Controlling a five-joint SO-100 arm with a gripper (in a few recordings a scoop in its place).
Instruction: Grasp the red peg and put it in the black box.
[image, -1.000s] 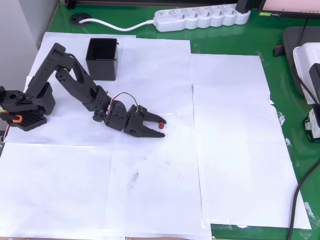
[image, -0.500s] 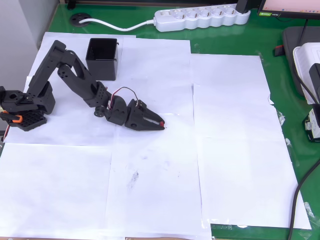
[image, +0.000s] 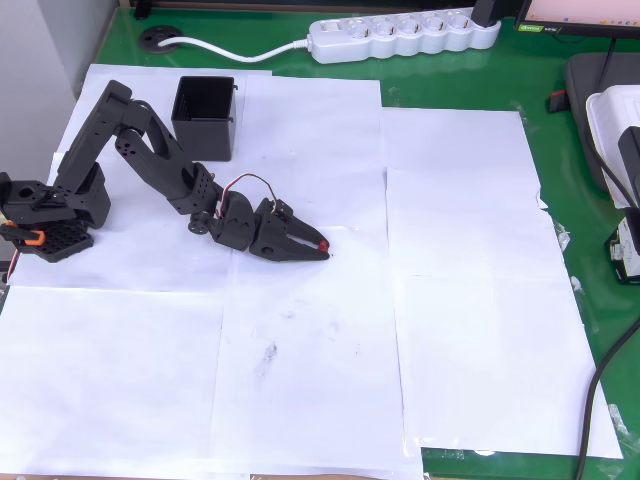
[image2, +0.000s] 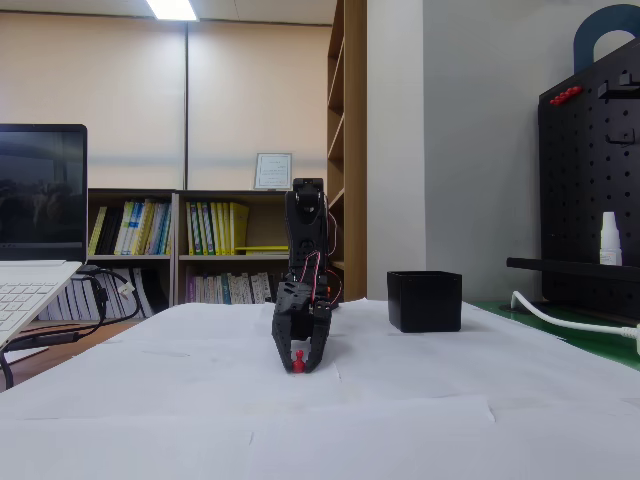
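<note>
I see the gripper (image: 322, 247) lowered to the white paper sheets (image: 460, 300), its jaws drawn narrow around the red peg (image: 324, 245). In the overhead view the peg shows as a small red spot right at the jaw tips, with a finger on either side of it. In the fixed view the same peg (image2: 297, 358) sits between the two fingertips, low down and at or just above the paper; I cannot tell whether it has left the surface. The gripper (image2: 298, 364) points straight down toward the sheet from this angle.

The black box (image: 205, 117) stands well apart from the jaws, back behind the arm's elbow and toward the top left of the overhead view. It is upright, open side up, and I make out nothing inside it. In the fixed view the black box (image2: 425, 300) stands to the right of the jaws and farther back on the paper.

Beyond the box, a white power strip (image: 400, 36) lies on the green table (image: 560, 140), clear of the arm.
</note>
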